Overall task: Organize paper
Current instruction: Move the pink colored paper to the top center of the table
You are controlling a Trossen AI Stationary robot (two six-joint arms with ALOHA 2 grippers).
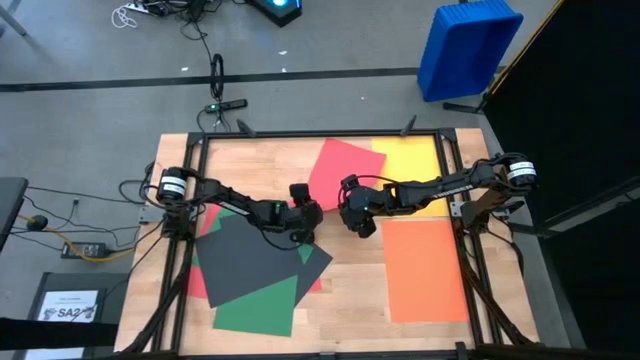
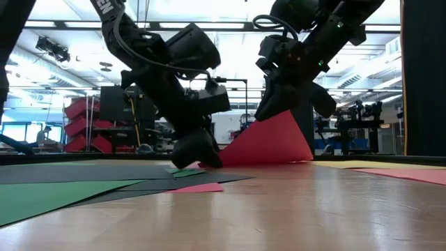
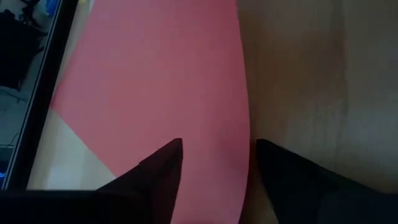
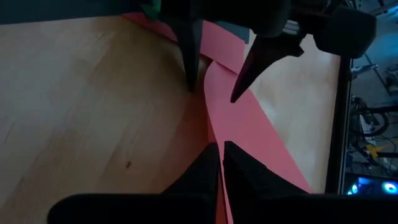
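At mid-counter (image 1: 250,170), the right hand (image 4: 221,163) pinches the red paper (image 1: 345,168)'s raised edge; the left hand (image 3: 217,155) straddles that edge, fingers apart

- Pale wooden counter (image 1: 350,300), dark metal frame along its edges.
- Orange sheet (image 1: 424,270) flat toward 4 o'clock, alone.
- Yellow sheet (image 1: 418,170) flat toward 1 o'clock, its inner edge under the red sheet (image 1: 345,170) near 12 o'clock.
- Dark grey sheet (image 1: 255,262) toward 8 o'clock, lying over a green sheet (image 1: 258,312) and a second red sheet (image 1: 199,285); pile loosely fanned.
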